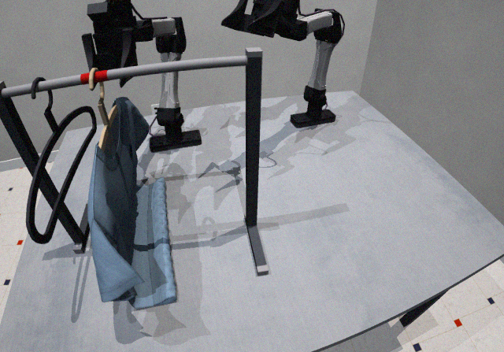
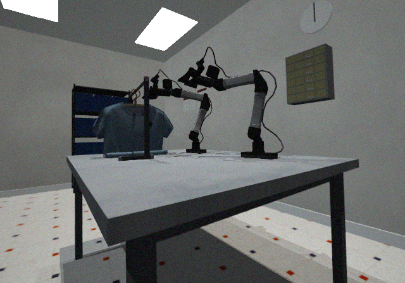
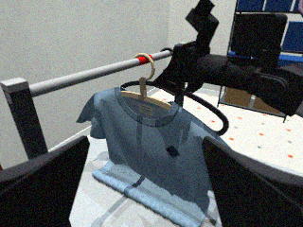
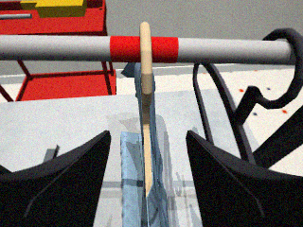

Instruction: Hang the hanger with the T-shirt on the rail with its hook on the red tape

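The wooden hanger (image 1: 105,136) (image 3: 158,100) (image 4: 148,165) hangs by its hook on the red tape (image 1: 84,78) (image 3: 142,60) (image 4: 124,48) of the rail (image 1: 183,64) (image 3: 85,78) (image 4: 57,47). In the right wrist view it is nearly edge-on, roughly at a right angle to the rail. The blue T-shirt (image 1: 109,201) (image 2: 121,126) (image 3: 142,142) looks roughly centred on it; its hem is low, near the table. My right gripper (image 1: 109,75) (image 4: 148,132) is open, with fingers apart either side of the hanger, touching nothing visible. My left gripper (image 1: 246,30) (image 3: 146,139) is open and empty, away from the rack.
A black hanger (image 1: 50,121) (image 4: 247,104) hangs on the rail beyond the tape, near the far post. The rack's near post (image 1: 253,136) (image 2: 146,119) stands upright on its foot (image 1: 260,254). A red cart (image 4: 62,87) is off the table.
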You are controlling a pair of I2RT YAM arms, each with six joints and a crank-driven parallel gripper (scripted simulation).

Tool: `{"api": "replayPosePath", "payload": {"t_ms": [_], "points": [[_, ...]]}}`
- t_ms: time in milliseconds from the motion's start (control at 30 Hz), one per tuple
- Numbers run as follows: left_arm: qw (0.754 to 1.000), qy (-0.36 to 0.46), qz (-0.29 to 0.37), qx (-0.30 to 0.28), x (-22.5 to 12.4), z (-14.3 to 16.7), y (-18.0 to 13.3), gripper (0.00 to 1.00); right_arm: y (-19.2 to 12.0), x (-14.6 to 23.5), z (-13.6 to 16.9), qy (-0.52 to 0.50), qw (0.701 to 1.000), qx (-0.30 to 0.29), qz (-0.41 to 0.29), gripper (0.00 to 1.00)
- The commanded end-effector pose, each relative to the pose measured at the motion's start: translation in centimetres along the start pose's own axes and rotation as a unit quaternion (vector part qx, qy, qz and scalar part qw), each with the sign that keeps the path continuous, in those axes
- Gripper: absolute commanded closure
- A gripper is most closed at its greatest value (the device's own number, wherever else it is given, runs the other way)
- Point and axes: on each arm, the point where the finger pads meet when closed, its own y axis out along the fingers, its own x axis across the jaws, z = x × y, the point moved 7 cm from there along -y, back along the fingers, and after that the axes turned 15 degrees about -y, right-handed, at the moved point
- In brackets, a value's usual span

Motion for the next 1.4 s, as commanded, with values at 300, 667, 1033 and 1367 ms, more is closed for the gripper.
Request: {"api": "replayPosePath", "payload": {"t_ms": [300, 667, 1033, 1367], "points": [[0.999, -0.001, 0.01, -0.031, -0.7, -2.2, 0.3, 0.0, -13.9, -0.4, -1.7, -0.005, 1.0, -0.008, -0.005, 0.31], [0.999, -0.001, 0.01, -0.031, -0.7, -2.2, 0.3, 0.0, -14.0, -0.4, -1.7, -0.005, 1.0, -0.007, -0.005, 0.31], [0.999, -0.001, 0.01, -0.031, -0.7, -2.2, 0.3, 0.0, -14.0, -0.4, -1.7, -0.003, 1.0, -0.007, -0.005, 0.31], [0.999, -0.001, 0.01, -0.031, -0.7, -2.2, 0.3, 0.0, -13.8, -0.5, -1.4, -0.001, 1.0, -0.006, -0.003, 0.31]]}}
